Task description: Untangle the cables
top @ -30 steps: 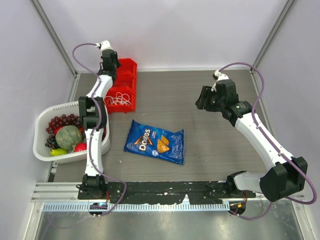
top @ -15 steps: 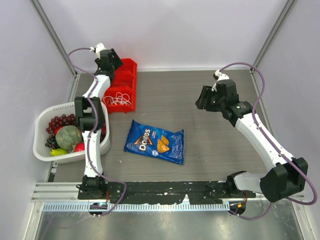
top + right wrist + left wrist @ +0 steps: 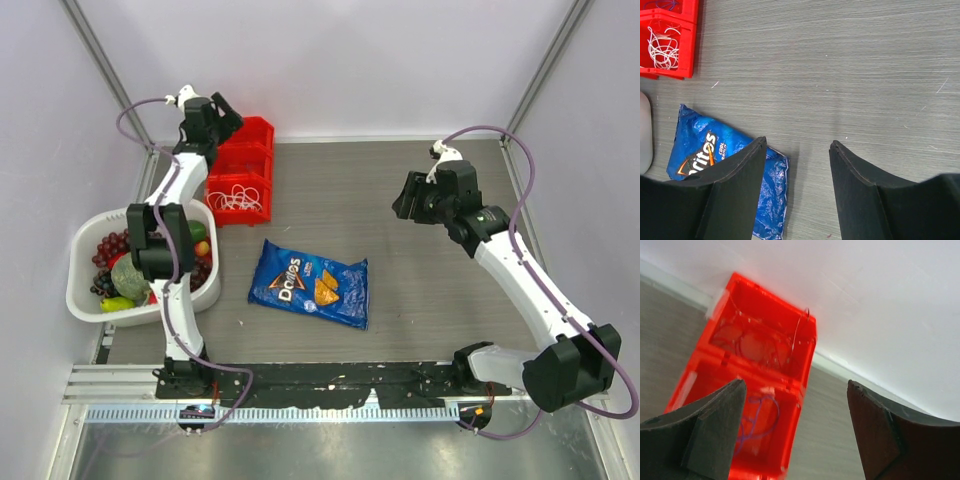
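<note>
The cables lie in a red bin point(image 3: 271, 160) at the back left. A white cable point(image 3: 238, 197) is curled in the near compartment and also shows in the right wrist view as a white cable point(image 3: 660, 47). In the blurred left wrist view a bluish cable point(image 3: 756, 415) lies in the middle compartment and a pale cable point(image 3: 752, 345) in the far one. My left gripper point(image 3: 222, 108) hangs open above the bin's far end, nothing between its fingers point(image 3: 715, 415). My right gripper point(image 3: 405, 200) stands open over bare table, holding nothing.
A blue chip bag point(image 3: 310, 285) lies mid-table, its edge under my right gripper's left finger in the wrist view. A white basket point(image 3: 85, 290) of grapes and other fruit stands at the left edge. The back wall runs close behind the red bin.
My left gripper has opened wide and has lifted a little, still above the bin's far end. The right arm has barely moved.
</note>
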Available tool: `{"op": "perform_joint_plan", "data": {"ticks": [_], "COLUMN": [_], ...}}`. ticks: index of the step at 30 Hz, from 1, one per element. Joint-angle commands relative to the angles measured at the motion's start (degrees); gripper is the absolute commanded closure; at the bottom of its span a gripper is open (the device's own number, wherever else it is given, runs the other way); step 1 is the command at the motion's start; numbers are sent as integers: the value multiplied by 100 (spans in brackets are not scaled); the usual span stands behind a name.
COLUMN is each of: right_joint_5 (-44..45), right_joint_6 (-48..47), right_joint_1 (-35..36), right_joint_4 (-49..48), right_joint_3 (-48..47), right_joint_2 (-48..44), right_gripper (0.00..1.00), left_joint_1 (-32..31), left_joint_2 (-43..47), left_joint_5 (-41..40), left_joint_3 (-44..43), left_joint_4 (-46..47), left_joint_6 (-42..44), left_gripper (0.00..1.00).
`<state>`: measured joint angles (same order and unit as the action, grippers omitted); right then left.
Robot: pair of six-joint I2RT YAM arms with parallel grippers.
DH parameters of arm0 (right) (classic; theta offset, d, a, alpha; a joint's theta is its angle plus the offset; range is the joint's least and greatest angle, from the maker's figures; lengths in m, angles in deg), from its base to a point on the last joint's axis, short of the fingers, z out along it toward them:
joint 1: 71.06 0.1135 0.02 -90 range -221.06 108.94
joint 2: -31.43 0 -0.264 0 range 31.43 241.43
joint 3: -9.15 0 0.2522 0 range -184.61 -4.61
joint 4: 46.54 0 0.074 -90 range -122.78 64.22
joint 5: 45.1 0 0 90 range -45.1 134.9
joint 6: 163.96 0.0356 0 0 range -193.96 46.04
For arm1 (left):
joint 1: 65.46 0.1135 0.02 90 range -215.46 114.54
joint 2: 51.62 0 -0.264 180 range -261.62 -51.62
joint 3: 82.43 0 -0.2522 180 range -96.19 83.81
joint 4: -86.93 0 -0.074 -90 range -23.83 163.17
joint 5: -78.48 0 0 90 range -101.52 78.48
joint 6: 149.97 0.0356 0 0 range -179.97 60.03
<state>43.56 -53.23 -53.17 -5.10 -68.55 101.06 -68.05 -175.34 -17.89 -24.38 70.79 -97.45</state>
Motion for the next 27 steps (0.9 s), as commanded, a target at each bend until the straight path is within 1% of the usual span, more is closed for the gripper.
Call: {"op": "perform_joint_plan", "data": {"ticks": [1,3,5,9,11,12,13,14,15,16,17,19,20,22,24,27], "right_joint_5": [117,459,714,1320,1654,1881,2110,2182,2321,2358,2393,2428,2428,2428,2428,2411], "right_joint_6": [-25,-8,45,246,317,352,448,467,528,546,555,555,555,520,502,546], "right_joint_1": [-5,-5,-14,-5,-5,-5,-5,-5,-5,-5,-5,4,-5,-5,-13,-5], "right_joint_4": [17,140,272,571,878,1149,1256,1431,1520,1625,1644,1732,1732,1662,1513,1206], "right_joint_3": [-197,-241,-259,-241,-276,-294,-286,-233,-189,-84,-40,57,92,163,242,338], "right_joint_2": [-283,-361,-493,-932,-1082,-1126,-1222,-1284,-1398,-1486,-1617,-1889,-2074,-2373,-2663,-3006], "right_gripper": [41,41,41,39,39,39,37,33,25,23,22,21,21,19,18,18], "left_joint_1": [30,22,-66,-434,-680,-916,-1145,-1417,-1681,-1988,-2261,-2806,-3017,-3422,-3651,-3670], "left_joint_2": [1313,1788,2210,3062,3405,3564,3766,3968,4126,4267,4390,4575,4637,4839,5006,5278], "left_joint_5": [409,382,435,496,584,610,611,602,602,611,611,1005,1076,1181,1261,1498], "left_joint_3": [919,1437,1843,2423,2634,2766,2872,3012,3144,3241,3320,3400,3400,3357,3260,3128], "left_joint_4": [465,597,615,308,89,44,-43,-70,-88,-123,-175,-229,-290,-334,-413,-422], "left_joint_6": [-847,-1234,-1508,-1482,-1482,-1447,-1386,-1316,-1246,-1184,-1131,-1043,-973,-684,-420,-261], "left_gripper": [16,19,19,18,17,16,16,15,14,13,12,8,7,2,0,0]}}
